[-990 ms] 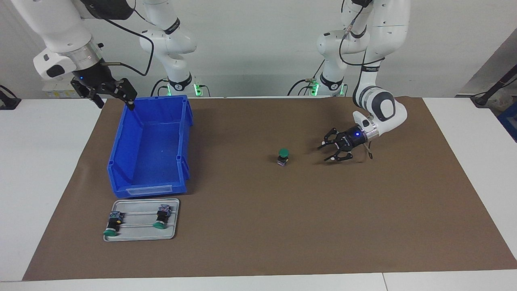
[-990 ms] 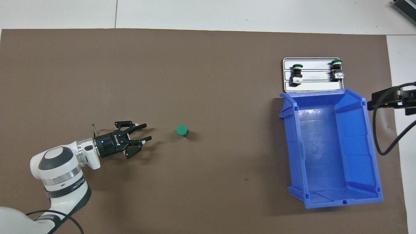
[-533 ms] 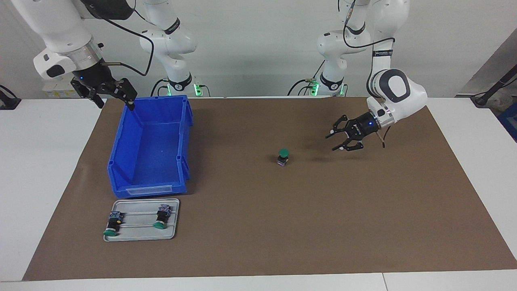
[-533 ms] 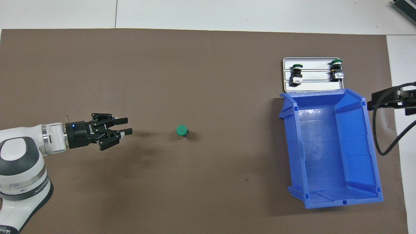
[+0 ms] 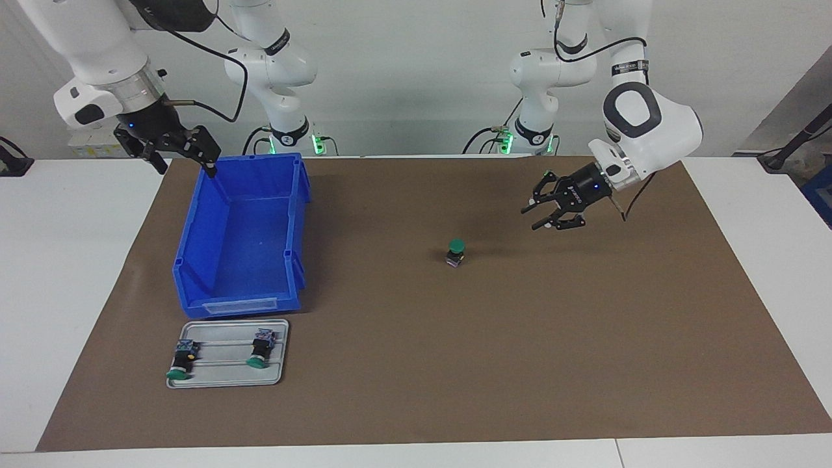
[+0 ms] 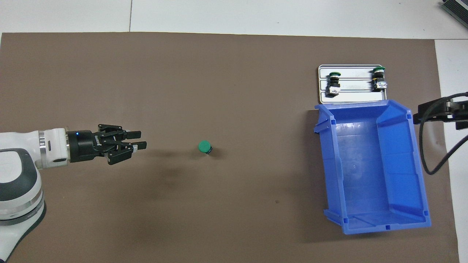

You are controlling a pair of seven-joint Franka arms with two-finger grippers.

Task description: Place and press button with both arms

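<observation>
The left gripper (image 5: 539,218) hangs in the air over the brown mat (image 5: 416,364), empty, toward the left arm's end; its fingers have not met. The right gripper (image 5: 185,159), fingers spread, waits over the blue bin's (image 5: 240,286) corner. The green-capped button (image 5: 456,253) stands upright on its square base mid-mat, well apart from both. Placing looks done; the press remains. Two similar buttons lie on the metal tray (image 5: 224,380).

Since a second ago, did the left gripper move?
Yes. The left gripper has risen and pulled away from the button, which stands upright on the brown mat, toward the left arm's end of the table.
</observation>
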